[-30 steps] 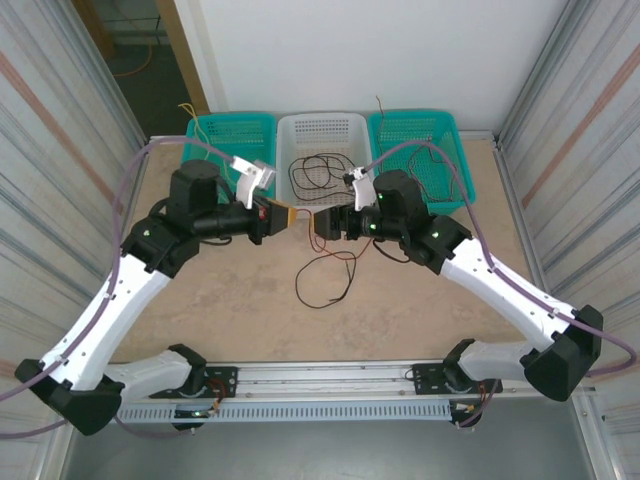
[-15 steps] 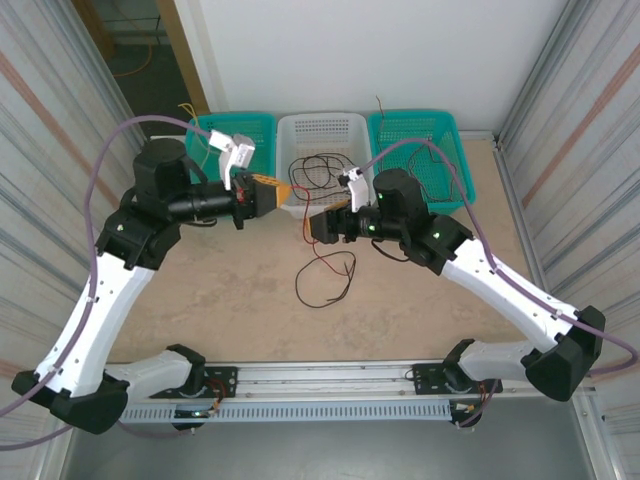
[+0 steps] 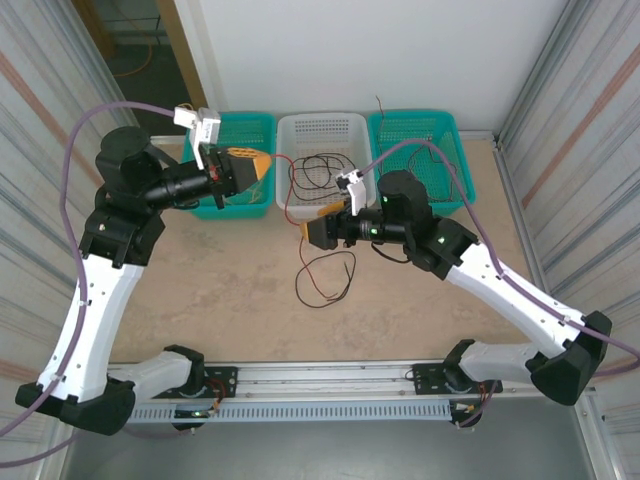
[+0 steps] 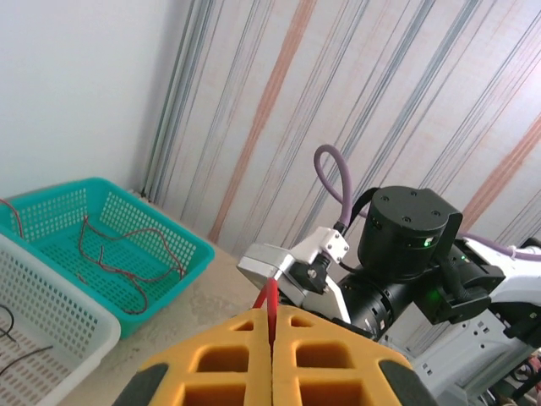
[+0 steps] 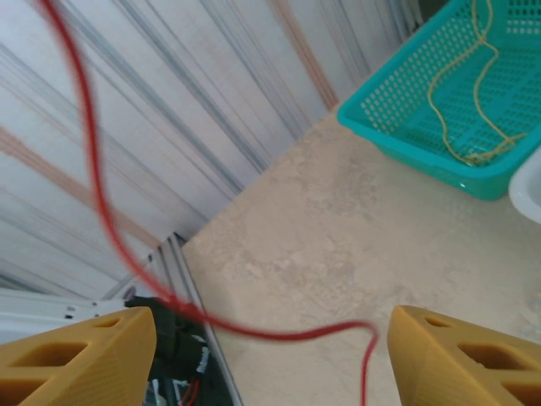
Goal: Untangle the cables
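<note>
The left hand [image 3: 243,166] is clamping its pads together on one end of the red cable [image 4: 271,298]. It is holding that end up to the left of the white basket [image 3: 323,122], over the teal basket [image 3: 262,122] where a yellow cable [image 5: 430,95] is lying. By the look of it, this hand is drawing the red strand clear of the others so it can be sorted by colour.

The right hand [image 3: 318,230] is hanging just in front of the white basket with its fingers apart. The red cable is running loosely through the gap instead of being gripped, probably so it can slide free. The rest of the red cable is hanging down to a black cable lying looped on the table [image 3: 200,300] in front of the white basket. Dark cables [image 3: 315,170] are waiting inside that basket.
</note>
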You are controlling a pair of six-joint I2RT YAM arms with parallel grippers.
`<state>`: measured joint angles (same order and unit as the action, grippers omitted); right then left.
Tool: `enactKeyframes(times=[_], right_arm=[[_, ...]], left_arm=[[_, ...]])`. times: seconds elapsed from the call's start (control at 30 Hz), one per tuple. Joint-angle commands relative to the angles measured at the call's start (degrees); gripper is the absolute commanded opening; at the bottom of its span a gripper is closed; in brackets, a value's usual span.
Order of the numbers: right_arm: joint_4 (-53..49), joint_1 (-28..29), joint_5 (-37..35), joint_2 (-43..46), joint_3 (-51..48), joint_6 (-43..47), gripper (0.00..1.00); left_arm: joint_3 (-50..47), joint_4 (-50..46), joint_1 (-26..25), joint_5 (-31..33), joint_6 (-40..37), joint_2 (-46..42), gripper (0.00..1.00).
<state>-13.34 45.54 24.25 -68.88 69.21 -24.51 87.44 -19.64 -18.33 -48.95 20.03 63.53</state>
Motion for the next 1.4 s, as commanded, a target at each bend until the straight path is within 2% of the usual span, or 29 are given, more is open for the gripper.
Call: enactKeyframes(times=[0.0, 0.23, 0.47, 0.67, 0.97, 1.1, 1.37], right_arm=[[3.1, 0.8, 3.7, 1.3, 0.7, -0.1, 0.74], [0.1, 1.6, 0.7, 0.3, 3.5, 3.1, 0.76], [-6.9, 4.0, -10.8, 0.6, 9.7, 10.5, 0.78], [-9.4, 5.4, -12.1, -2.9, 13.4, 13.1, 0.77], [-7.5, 6.8, -9.4, -6.3, 14.2, 12.4, 0.75], [-6.3, 6.8, -9.0, -6.4, 13.3, 11.4, 0.62], [-5.9, 6.8, -11.3, -6.0, 12.1, 10.9, 0.23]], left_arm=[[0.5, 5.0, 0.3, -2.8, 3.2, -1.0, 0.0], [2.4, 5.7, 0.2, -3.7, 3.8, -0.3, 0.0], [3.9, 4.6, 0.3, -3.8, 2.9, 0.6, 0.0], [3.7, 5.8, 0.2, -4.0, 3.6, 0.6, 0.0], [4.1, 5.5, 0.3, -3.6, 3.3, 0.7, 0.0], [3.9, 5.5, 0.3, -3.0, 2.9, 0.5, 0.0], [2.6, 7.8, 0.6, -2.6, 3.9, 0.6, 0.0]])
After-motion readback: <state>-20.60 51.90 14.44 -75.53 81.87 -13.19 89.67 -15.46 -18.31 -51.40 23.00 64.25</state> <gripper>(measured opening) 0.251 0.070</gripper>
